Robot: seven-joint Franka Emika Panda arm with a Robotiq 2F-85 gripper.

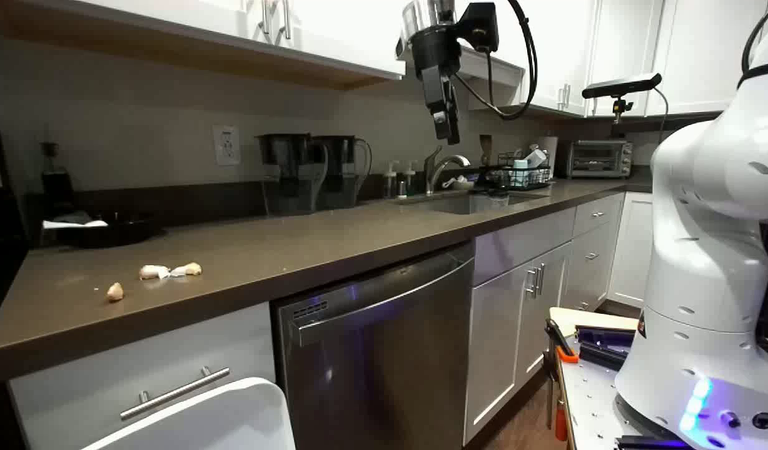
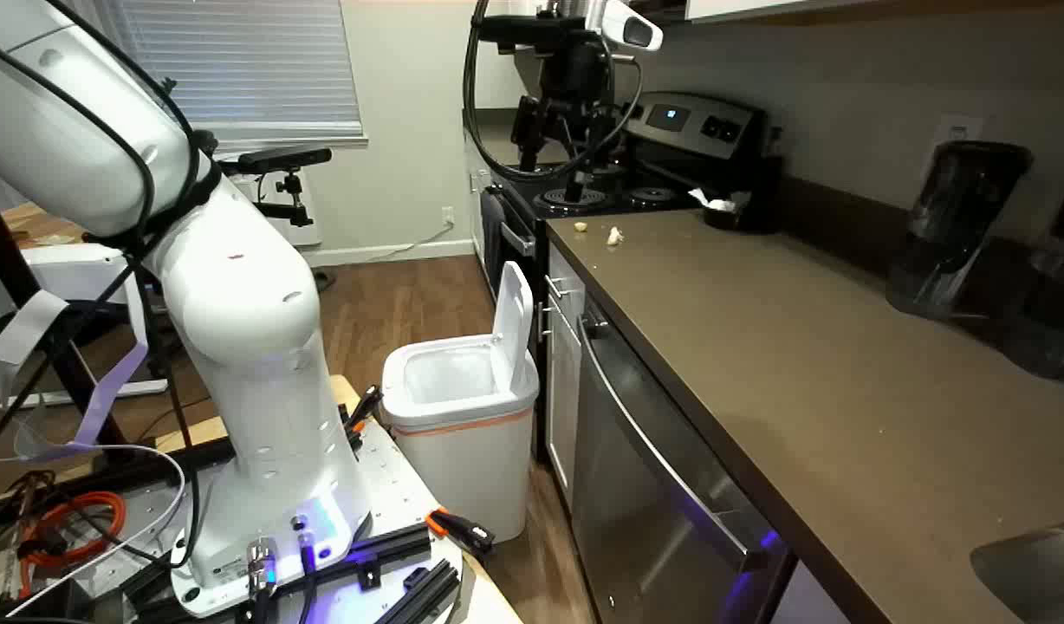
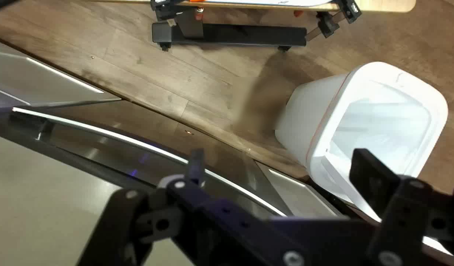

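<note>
1. Scraps point(image 1: 187, 269): three, pale tan, lying at the left end of the countertop point(image 1: 265, 247) in an exterior view, one nearer and apart.
2. Bin point(image 2: 467, 468): white, upright on the floor point(image 2: 367, 303), lid point(image 2: 516, 316) raised.

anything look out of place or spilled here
Mildly: pale pieces, perhaps garlic cloves, lie loose on the countertop near the stove, with no dish under them. The bin stands with its lid tipped up, which could be deliberate. I see no spilled liquid or breakage.
</note>
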